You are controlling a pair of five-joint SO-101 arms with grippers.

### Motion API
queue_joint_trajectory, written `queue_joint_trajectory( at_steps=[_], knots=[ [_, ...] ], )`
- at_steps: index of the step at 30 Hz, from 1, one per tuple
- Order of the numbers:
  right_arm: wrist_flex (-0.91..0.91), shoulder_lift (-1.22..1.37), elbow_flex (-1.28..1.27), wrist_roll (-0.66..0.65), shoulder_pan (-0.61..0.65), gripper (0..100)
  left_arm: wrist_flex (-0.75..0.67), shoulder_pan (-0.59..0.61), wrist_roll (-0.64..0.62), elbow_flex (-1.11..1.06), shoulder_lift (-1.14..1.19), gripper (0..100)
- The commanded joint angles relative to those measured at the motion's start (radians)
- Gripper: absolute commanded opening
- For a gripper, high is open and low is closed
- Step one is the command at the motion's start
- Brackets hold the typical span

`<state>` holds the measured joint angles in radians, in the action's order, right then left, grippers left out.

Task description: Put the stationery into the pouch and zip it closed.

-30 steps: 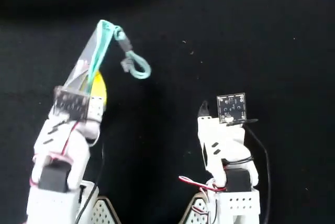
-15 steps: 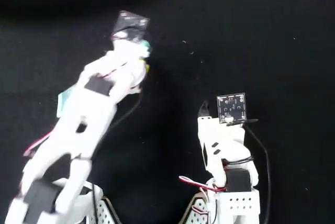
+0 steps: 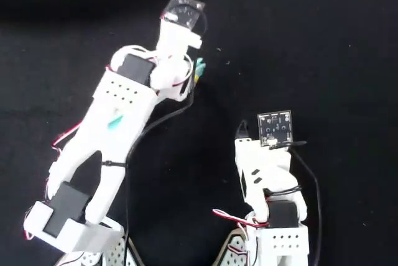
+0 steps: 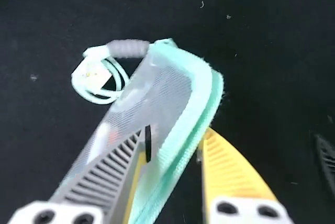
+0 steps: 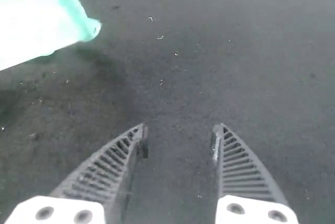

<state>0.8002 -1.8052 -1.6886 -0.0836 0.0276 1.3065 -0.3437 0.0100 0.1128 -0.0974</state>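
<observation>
Pouch in left gripper, behind, left of right gripper.

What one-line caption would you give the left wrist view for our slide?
Left pincer clamps the teal-edged mesh pouch, looped pull cord at its corner, black table behind.

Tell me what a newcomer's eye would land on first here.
The left arm is stretched far out over the black table, its tool clamped on a teal mesh pouch. A pale cord loop sits at the pouch's far end. The right tool is open near its base, holding nothing.
</observation>
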Motion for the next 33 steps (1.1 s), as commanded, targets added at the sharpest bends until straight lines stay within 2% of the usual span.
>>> queue_joint_trajectory(
  at_steps=[1, 5, 11, 14, 16, 19, 21, 23, 28, 33],
  knots=[
    [0.005, -0.038, 0.002, -0.014, -0.011, 19.8, 0.163, -0.012, -0.002, 0.242, -0.012, 17],
    [0.005, -0.038, 0.002, -0.014, -0.011, 19.8, 0.262, -0.013, -0.003, 0.375, -0.003, 17],
    [0.006, -0.038, 0.002, -0.014, -0.012, 19.8, 0.164, -0.002, -0.008, 0.298, -0.009, 18],
    [0.006, -0.036, 0.002, -0.014, -0.012, 19.8, 0.176, 0.018, -0.002, 0.252, -0.011, 17],
    [0.006, -0.036, 0.002, -0.014, -0.012, 19.8, 0.221, 0.071, -0.002, 0.223, -0.012, 16],
    [0.006, -0.036, 0.002, -0.014, -0.012, 19.8, 0.222, 0.179, -0.002, 0.176, -0.012, 1],
    [0.006, -0.036, 0.002, -0.014, -0.011, 19.8, 0.233, 0.249, -0.008, 0.145, -0.015, 6],
    [0.006, -0.036, 0.002, -0.014, -0.011, 19.8, 0.264, 0.309, -0.008, 0.11, -0.041, 4],
    [0.006, -0.036, 0.002, -0.014, -0.011, 19.8, 0.316, 0.398, -0.002, -0.087, -0.203, 3],
    [0.008, -0.036, 0.002, -0.014, -0.011, 19.8, 0.216, 0.461, 0.029, -0.44, -0.514, 3]
  ],
)
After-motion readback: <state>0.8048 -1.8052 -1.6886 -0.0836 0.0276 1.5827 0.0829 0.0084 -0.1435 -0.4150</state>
